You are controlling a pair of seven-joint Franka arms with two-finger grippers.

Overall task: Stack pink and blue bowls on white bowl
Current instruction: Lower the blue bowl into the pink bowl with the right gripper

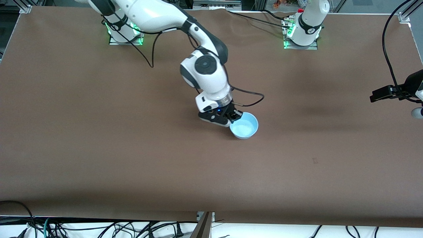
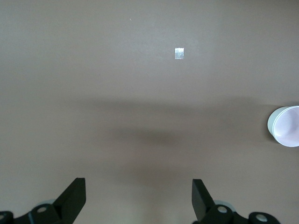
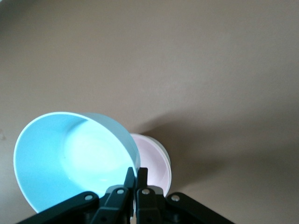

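My right gripper (image 1: 236,116) (image 3: 136,173) is shut on the rim of the light blue bowl (image 1: 244,125) (image 3: 70,158) near the table's middle and holds it tilted. In the right wrist view the pale pink bowl (image 3: 155,163) sits upright just under the gripped rim. The front view hides the pink bowl under the gripper. A thin paler edge runs round the pink bowl; I cannot tell whether it is the white bowl. My left gripper (image 1: 401,96) (image 2: 138,186) waits open and empty over the left arm's end of the table.
A pale round bowl (image 2: 286,127) shows at the edge of the left wrist view; I cannot tell which bowl it is. A small tape mark (image 2: 179,53) (image 1: 314,161) lies on the brown table (image 1: 132,148). Cables hang along the edge nearest the front camera.
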